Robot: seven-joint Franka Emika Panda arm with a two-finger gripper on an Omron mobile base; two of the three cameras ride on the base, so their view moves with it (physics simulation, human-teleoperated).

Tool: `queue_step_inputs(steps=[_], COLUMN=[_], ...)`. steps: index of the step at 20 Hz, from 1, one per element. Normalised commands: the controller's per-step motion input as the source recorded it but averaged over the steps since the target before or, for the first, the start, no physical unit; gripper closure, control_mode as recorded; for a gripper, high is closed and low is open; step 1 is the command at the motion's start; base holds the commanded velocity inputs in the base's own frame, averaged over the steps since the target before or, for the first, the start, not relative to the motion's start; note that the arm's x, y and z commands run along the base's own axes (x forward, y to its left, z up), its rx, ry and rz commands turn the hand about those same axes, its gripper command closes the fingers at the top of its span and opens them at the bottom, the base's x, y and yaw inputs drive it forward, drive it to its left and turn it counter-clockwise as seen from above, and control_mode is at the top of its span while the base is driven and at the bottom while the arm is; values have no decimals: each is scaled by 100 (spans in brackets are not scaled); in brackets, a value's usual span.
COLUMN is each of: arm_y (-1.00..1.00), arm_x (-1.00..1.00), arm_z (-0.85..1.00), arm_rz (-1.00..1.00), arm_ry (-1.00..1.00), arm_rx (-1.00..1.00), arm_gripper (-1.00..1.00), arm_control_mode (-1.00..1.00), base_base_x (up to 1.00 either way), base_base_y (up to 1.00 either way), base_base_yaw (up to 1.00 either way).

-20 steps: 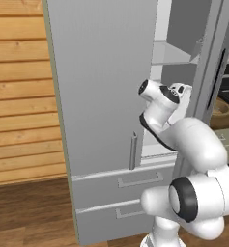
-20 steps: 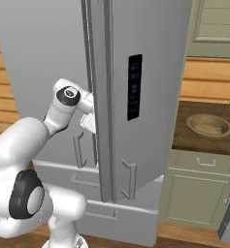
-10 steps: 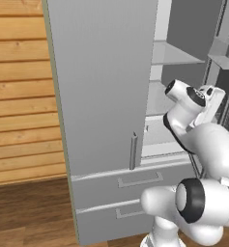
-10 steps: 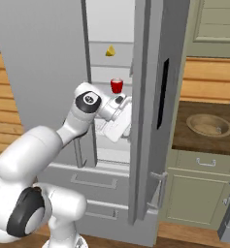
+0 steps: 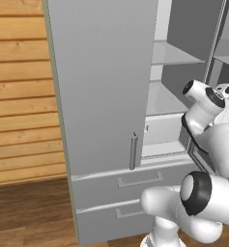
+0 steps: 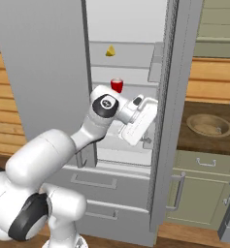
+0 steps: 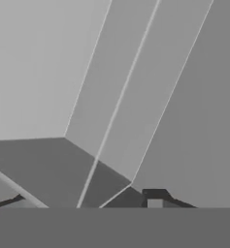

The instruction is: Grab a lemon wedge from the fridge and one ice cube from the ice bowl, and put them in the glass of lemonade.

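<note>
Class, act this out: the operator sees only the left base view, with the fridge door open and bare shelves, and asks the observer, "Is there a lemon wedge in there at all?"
Observer: Yes. In the right base view the lemon wedge sits on an upper shelf of the fridge.
Operator: Anything else on the shelves?
Observer: A small red cup stands on the shelf below the wedge.
Operator: Where is the gripper?
Observer: The gripper is lower than the red cup, at the open front of the fridge, and it holds nothing.
Operator: And the ice?
Observer: A tan bowl rests on the counter right of the fridge; I cannot make out what is in it.
</note>
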Motion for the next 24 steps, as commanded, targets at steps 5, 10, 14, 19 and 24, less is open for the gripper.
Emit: queue_step_inputs(steps=[5, 10, 14, 19, 24], arm_y=[31, 100, 97, 87, 70], arm_x=[-8, 0, 0, 0, 0], arm_z=[29, 30, 0, -36, -74], arm_rz=[0, 0, 0, 0, 0], arm_ry=[-3, -20, -28, -26, -25], arm_rx=[0, 5, 35, 67, 76], arm_gripper=[-100, -100, -100, -100, -100], arm_control_mode=[-100, -100, -100, -100, -100], base_base_x=[0, 0, 0, 0, 0], base_base_y=[0, 0, 0, 0, 0], base_base_yaw=[0, 0, 0, 0, 0])
